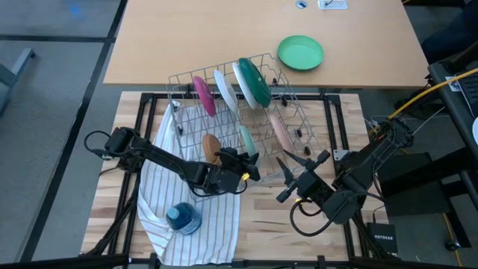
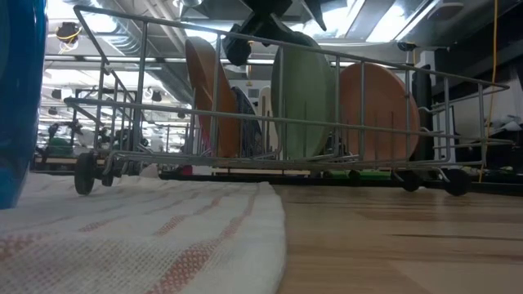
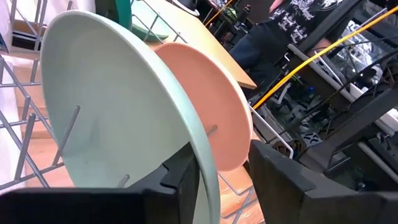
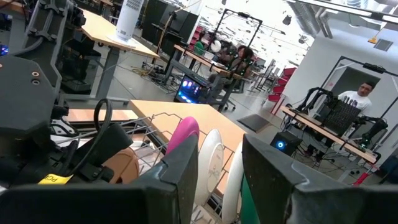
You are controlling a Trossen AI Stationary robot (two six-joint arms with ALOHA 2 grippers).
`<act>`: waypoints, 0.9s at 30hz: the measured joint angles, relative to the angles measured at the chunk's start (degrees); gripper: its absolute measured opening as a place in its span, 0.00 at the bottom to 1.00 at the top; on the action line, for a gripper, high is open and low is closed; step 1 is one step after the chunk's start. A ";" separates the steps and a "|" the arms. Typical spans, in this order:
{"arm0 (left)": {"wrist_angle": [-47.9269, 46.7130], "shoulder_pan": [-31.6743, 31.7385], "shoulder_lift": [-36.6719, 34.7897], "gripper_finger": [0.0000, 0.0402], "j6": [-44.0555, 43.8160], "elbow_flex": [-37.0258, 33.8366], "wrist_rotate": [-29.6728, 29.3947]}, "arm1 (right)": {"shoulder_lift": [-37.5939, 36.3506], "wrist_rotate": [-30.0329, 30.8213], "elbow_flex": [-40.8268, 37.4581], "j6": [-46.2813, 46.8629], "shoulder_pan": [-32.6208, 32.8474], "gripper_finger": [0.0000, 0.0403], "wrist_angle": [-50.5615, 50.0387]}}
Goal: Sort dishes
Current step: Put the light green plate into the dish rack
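Straddling plate: left hand; NETGEAR box

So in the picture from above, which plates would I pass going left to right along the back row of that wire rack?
Magenta plate → white plate → second white plate → the plate with the dark green back. The bright green plate lies farther right, outside the rack, on the table.

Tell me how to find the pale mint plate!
Look at the wire dish rack in the table's middle. In its front row three plates stand on edge: brown, pale mint, pale pink. The mint one is the middle one, its rim between the left gripper's jaws.
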 joint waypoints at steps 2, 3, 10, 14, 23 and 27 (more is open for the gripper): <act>-0.13 -0.41 -0.19 0.33 0.79 0.00 0.02 | 0.00 0.00 0.00 0.00 0.00 0.32 0.01; -0.17 -0.69 -0.39 0.33 1.16 -0.02 0.02 | 0.00 0.00 -0.02 0.00 0.00 0.32 0.01; -0.06 -2.54 -5.19 0.34 10.52 -0.02 0.02 | -1.12 -0.02 -0.04 0.00 0.04 0.32 0.03; -0.06 -3.50 -9.06 0.34 17.36 -0.02 0.04 | -2.34 -0.08 -0.04 0.00 0.04 0.32 0.05; -0.65 -3.34 -12.03 0.34 21.30 0.00 0.02 | -3.93 -4.56 -0.04 0.11 0.00 0.32 0.03; -4.15 -2.18 -11.54 0.34 17.51 0.00 0.36 | -3.90 -4.56 -0.04 0.17 0.00 0.32 0.03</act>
